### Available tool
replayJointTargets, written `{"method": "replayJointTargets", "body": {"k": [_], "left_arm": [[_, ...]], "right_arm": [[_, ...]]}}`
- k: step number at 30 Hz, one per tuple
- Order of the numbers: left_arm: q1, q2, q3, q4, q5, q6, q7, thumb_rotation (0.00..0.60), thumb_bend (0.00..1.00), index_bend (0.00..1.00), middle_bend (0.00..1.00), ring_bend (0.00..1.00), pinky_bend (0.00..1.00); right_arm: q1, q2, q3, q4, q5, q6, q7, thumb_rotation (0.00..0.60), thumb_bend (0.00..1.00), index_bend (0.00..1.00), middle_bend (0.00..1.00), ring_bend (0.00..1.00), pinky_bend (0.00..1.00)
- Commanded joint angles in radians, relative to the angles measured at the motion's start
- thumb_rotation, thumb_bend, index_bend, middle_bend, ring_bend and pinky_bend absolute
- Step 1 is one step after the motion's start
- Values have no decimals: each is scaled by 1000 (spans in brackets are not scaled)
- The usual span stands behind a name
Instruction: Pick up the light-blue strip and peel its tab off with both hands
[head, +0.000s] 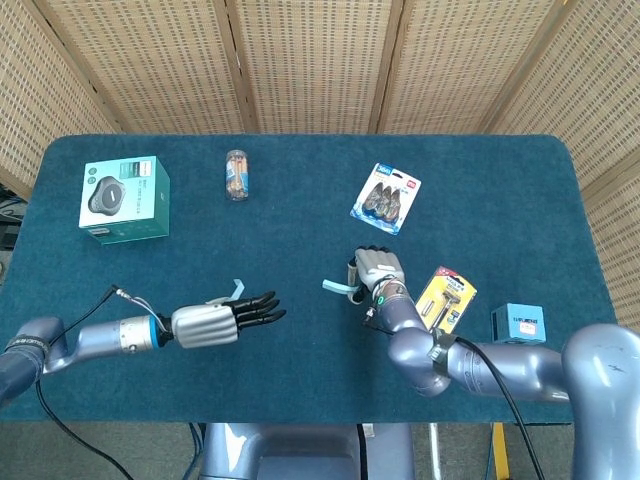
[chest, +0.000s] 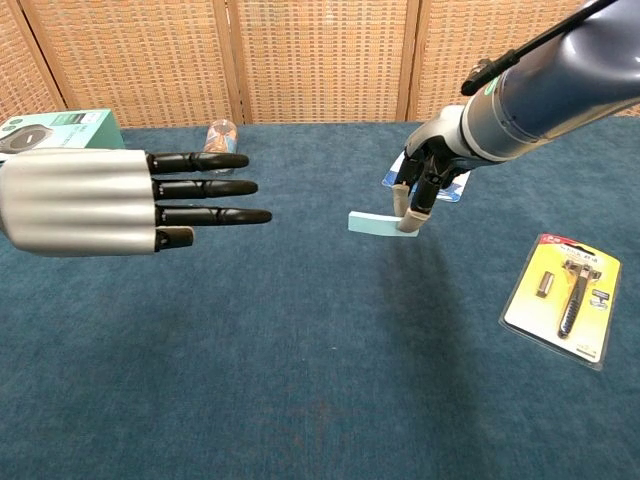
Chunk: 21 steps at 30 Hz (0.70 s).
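My right hand pinches one end of the light-blue strip, which sticks out to its left above the cloth. In the chest view the right hand points down and the strip hangs flat from its fingertips. My left hand is well apart to the left with its fingers stretched out. A small light-blue tab stands up at its thumb side, pinched there. In the chest view the left hand shows only its back, and the tab is hidden.
A teal box and a small bottle lie at the back left. At the back right lies a blister pack. A yellow razor pack and a small blue box sit right of my right hand.
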Motion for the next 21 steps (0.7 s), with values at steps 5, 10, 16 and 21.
{"method": "replayJointTargets", "body": {"k": [5,10,16,21], "left_arm": [[73,34,39,74,-41,29,-95,600,288,714,0,0,0],[114,56,48,86,-84,1,-143,600,37,252,0,0,0],[133,60,31,110,-107,53,-186,600,0,0,0,0,0],[154,70,-11,143,-158,123,-260,600,0,0,0,0,0]], "right_arm": [[-7,-18,-24,-6,-27,-1,-9,600,724,680,122,0,0],[-8,-50,-35,6,-49,-5,-8,600,724,681,122,0,0],[-14,-76,-35,23,-82,-9,7,600,662,662,121,0,0],[-51,-74,-19,13,-157,-30,70,600,0,133,12,0,0]]}}
